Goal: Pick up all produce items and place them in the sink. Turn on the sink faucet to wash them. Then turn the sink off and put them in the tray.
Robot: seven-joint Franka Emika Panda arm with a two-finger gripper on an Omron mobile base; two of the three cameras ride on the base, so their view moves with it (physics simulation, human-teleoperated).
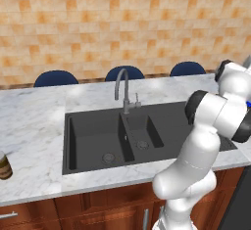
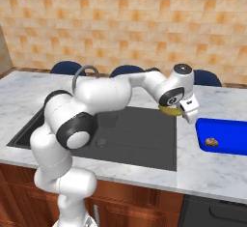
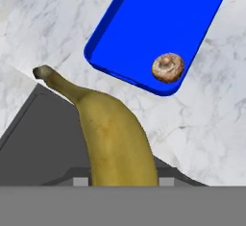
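A yellow banana (image 3: 117, 138) is carried by the gripper (image 2: 177, 110), clamped near its lower end between jaws closed on the fruit, with its dark stem tip pointing away from the blue tray (image 3: 144, 23). Relative to that tray, the banana is held just short of the rim, above the marble table (image 3: 206, 129) and the edge of the dark sink (image 2: 140, 134); it has not yet been brought over the blue floor. Inside the tray, close to the near rim, a small mottled brown mushroom (image 3: 168, 68) is already lying, apart from the walls. The faucet (image 1: 123, 89) is seen well away from the tray, behind the sink's basins, with no water visible. The banana is judged light and fairly stiff along its curve, yet soft under pressure and easily bruised, with a smooth and possibly wet skin that could slip; a hold across the thick middle would likely be steadier than one near an end, where the curved body may swing. A gentle lowering onto the tray, clear of the brown mushroom, is judged to be called for.
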